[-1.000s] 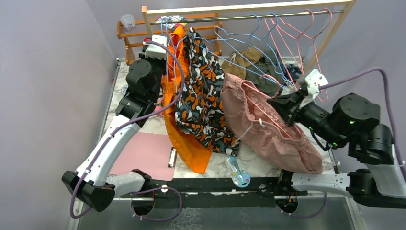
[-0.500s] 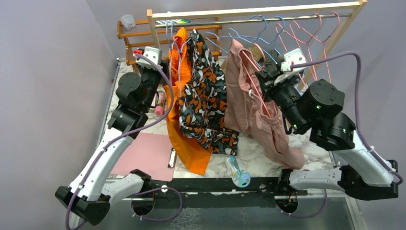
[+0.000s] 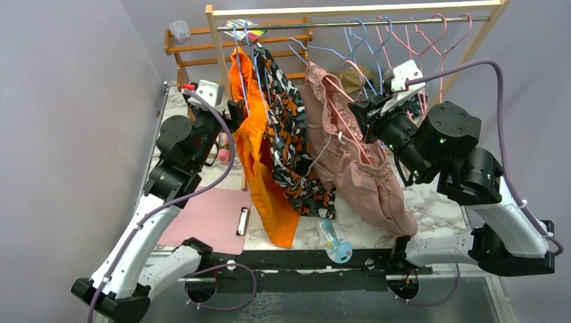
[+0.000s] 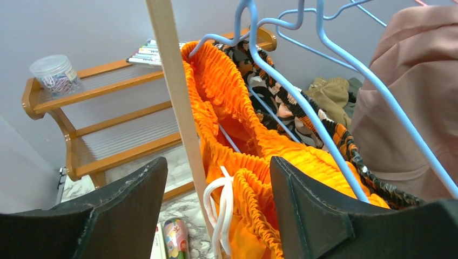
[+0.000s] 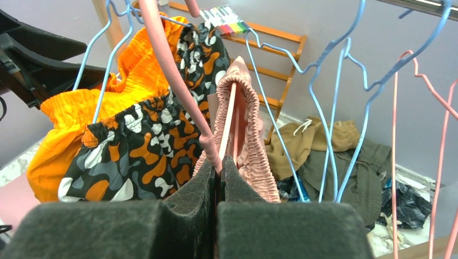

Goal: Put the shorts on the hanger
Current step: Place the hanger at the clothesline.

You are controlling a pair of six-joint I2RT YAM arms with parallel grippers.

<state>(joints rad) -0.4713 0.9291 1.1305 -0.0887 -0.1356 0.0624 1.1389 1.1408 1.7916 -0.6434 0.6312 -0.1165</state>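
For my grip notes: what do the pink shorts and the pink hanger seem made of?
The shorts: soft matte fabric, probably woven; it drapes in folds with a gathered waistband. The hanger: likely coated wire, smooth, slightly glossy; a thin bent rod.

Two garments hang on the rail (image 3: 323, 25): one orange garment (image 3: 259, 168), one camouflage garment (image 3: 296, 161). The shorts (image 3: 357, 168) are on a hanger held by the right gripper. Left of the rail, one jar (image 3: 180, 30).
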